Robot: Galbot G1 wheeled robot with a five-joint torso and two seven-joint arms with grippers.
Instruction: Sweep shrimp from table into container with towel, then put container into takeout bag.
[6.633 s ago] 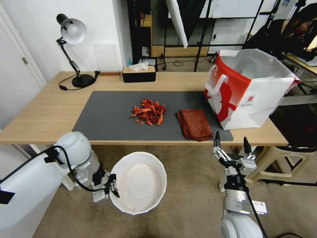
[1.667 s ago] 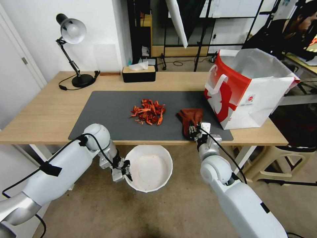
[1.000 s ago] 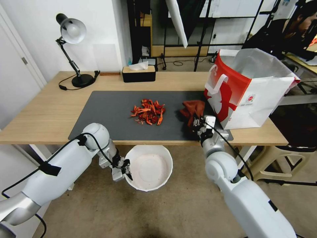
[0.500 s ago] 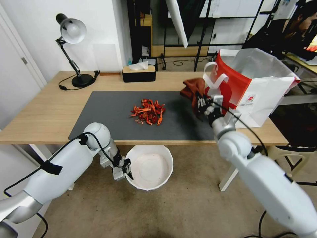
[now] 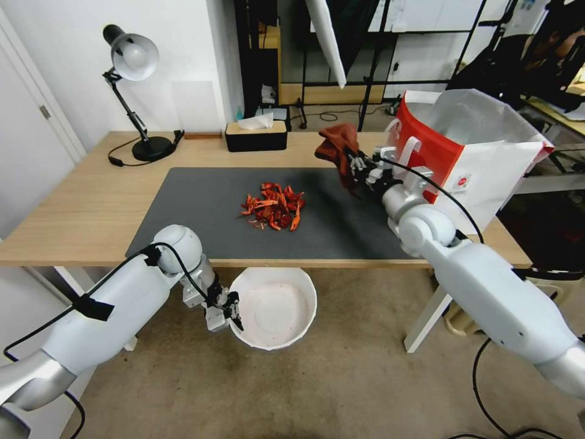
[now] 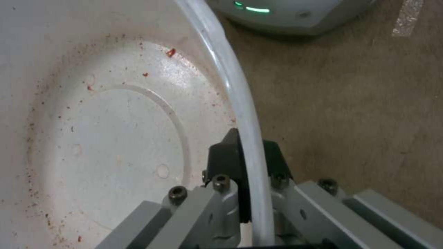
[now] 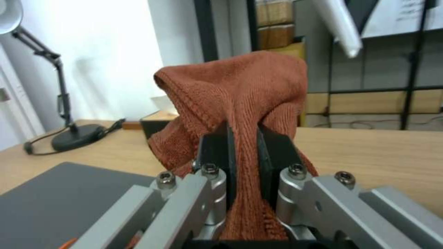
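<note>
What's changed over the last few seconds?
The right gripper took the towel off the mat and lifted it up and back, beyond the shrimp. The left gripper brought the container in under the table edge. Shrimp and bag are unmoved.

A heap of small red-orange shrimp (image 5: pixel 274 211) lies at the centre of the frame on a dark grey mat, on a long light-wood table (image 5: pixel 79 210). A rust-brown towel (image 5: pixel 336 148) hangs bunched in the air above the mat's far right part, just left of the bag, pinched between the closed fingers of the right gripper (image 5: pixel 354 168). A red and white bag (image 5: pixel 481 171) stands open at the table's right end. A round white bowl (image 5: pixel 272 307), faintly pink inside, is held below the table's near edge, lower centre, its rim clamped by the left gripper (image 5: pixel 231 312).
</note>
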